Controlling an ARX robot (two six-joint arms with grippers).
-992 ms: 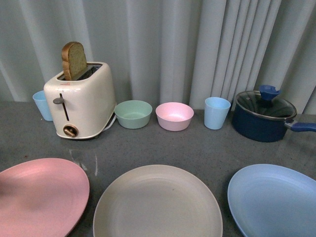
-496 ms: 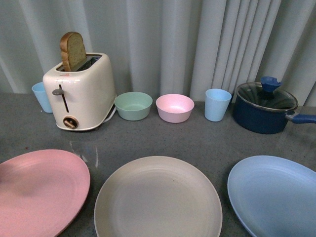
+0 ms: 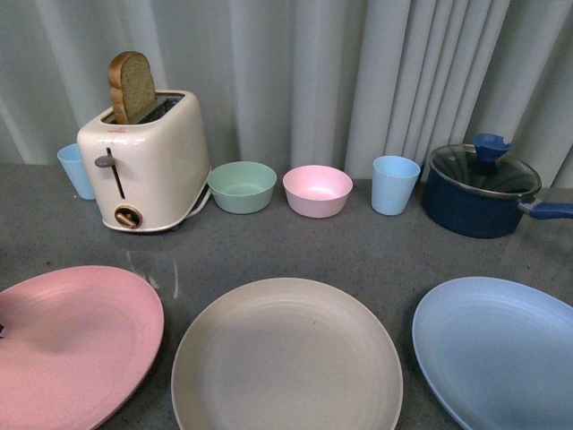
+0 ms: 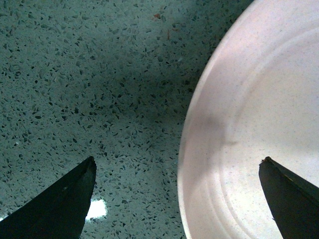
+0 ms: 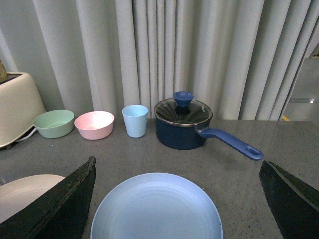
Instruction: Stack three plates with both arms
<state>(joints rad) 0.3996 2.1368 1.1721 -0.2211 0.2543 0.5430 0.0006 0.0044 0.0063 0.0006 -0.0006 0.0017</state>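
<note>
Pale grey pleated curtains (image 3: pixel 295 81) hang behind a dark speckled stone countertop (image 3: pixel 358 260); soft, even light.

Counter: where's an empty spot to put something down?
The biggest bare strip of counter runs between the back row, toaster to pot, and the three plates in front. Narrow gaps separate the pink plate, beige plate and blue plate. The back row is crowded: green bowl, pink bowl and cup stand close together.

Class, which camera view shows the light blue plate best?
The right wrist view: the light blue plate lies nearly whole, centred. The front view crops its right side and near edge. The left wrist view misses it.
</note>
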